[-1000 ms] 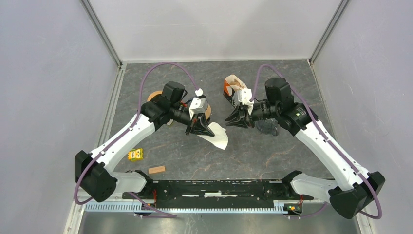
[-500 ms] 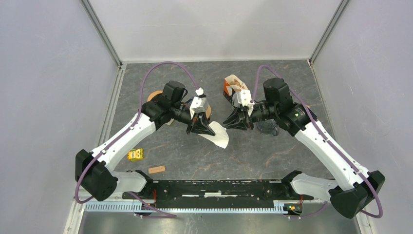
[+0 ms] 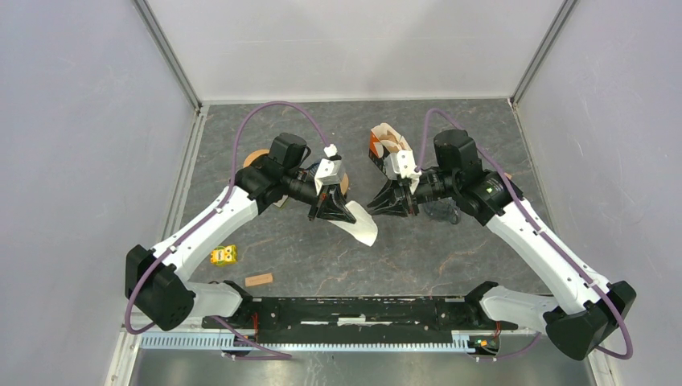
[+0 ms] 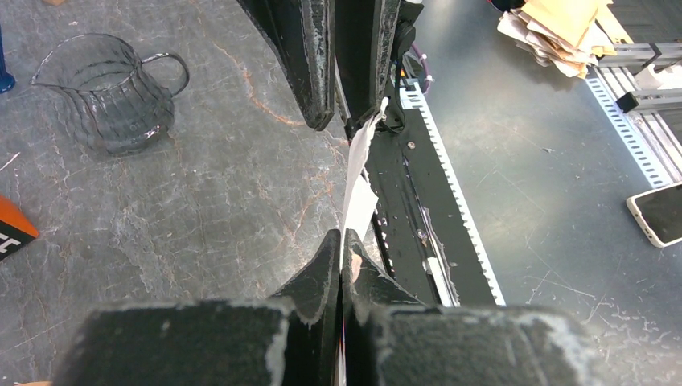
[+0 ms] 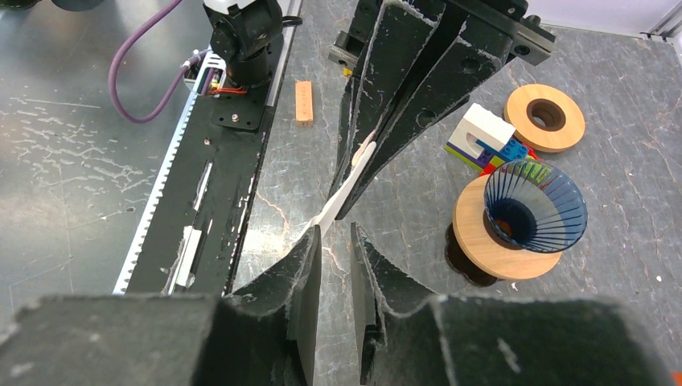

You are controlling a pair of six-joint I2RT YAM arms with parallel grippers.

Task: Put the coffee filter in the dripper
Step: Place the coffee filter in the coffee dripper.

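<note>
Right gripper (image 5: 336,233) edged closer, jaws apart; left gripper (image 4: 342,241) clamps coffee filter (image 3: 363,227) near dripper (image 5: 535,213).

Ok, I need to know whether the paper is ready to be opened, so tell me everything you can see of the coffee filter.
The coffee filter is thin white paper, folded flat and unopened. It is held between the two arms and shows edge-on in both wrist views. The left gripper is shut on one edge. The far edge reaches the tips of the right gripper, whose jaws stand slightly apart; contact there cannot be told. It is not in the dripper.
</note>
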